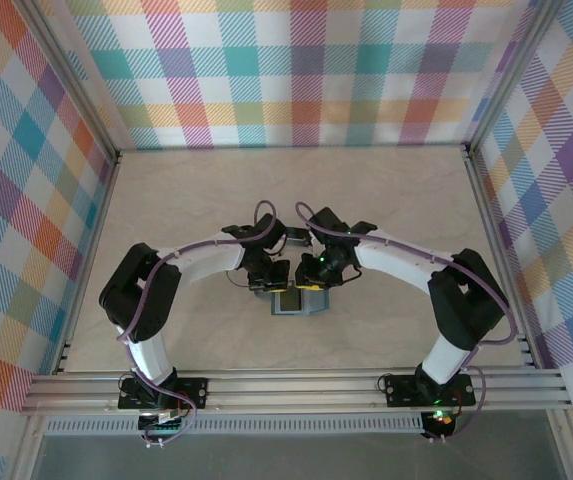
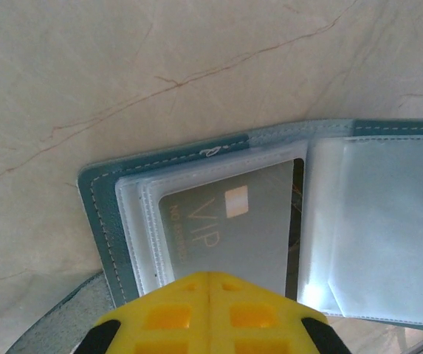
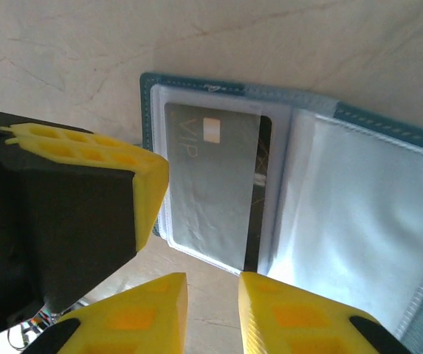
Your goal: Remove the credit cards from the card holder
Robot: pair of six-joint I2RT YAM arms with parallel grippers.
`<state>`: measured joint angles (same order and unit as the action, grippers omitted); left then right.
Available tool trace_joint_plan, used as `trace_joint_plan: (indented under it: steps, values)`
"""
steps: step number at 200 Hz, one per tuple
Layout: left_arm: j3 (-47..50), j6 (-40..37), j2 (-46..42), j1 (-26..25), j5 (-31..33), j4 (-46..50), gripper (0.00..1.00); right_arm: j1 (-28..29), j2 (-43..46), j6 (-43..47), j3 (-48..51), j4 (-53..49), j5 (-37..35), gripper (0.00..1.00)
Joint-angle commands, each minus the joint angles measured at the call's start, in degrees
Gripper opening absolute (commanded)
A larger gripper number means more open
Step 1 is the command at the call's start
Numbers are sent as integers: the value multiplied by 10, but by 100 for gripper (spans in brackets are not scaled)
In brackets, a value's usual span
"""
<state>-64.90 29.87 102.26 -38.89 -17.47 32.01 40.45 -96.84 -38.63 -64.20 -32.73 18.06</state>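
Credit cards (image 3: 211, 184) were seen lodged in the left panel of the card holder (image 1: 296, 300), which lay opened flat on the table (image 1: 216, 190) between the two grippers, close in front of the arm bases; a grey card marked VIP was uppermost under a clear sleeve (image 2: 139, 221), and a darker edge, judged to be a second card, was visible along its side. In the right wrist view the card's long axis was directed toward the right gripper (image 3: 212, 284); its short near edge lay just beyond the fingertips, roughly in line with the gap between them; the right arm was therefore judged the better placed for a pull along that axis. The right jaws were parted only narrowly; nothing was gripped between them. The left gripper (image 3: 150, 181) was closed, fingers together, its tip set at the outer edge of the card-bearing panel; whether it was pressing down or merely touching could not be told; nothing was seen clamped in it.
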Motion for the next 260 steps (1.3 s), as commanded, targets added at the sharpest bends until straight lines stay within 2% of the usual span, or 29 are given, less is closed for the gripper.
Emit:
trace_joint_plan:
  steps: [1,49,127,171,220,260]
  values:
    - [16,18,9,-7,-12,-13,0,-4,-23,-24,8,46,37,25]
    - [37,29,7,-7,11,-21,0,-4,-61,-16,-3,50,34,27]
    - [47,30,2,-7,12,-25,0,-4,-96,-14,-6,64,26,28]
    - [48,30,2,-8,10,-26,0,-4,-98,-15,3,66,13,27]
    - [47,28,-1,-8,16,-20,0,-4,-95,-5,-1,17,-45,28]
    - [46,26,0,-8,18,-17,0,-4,-78,-2,-10,5,-45,28]
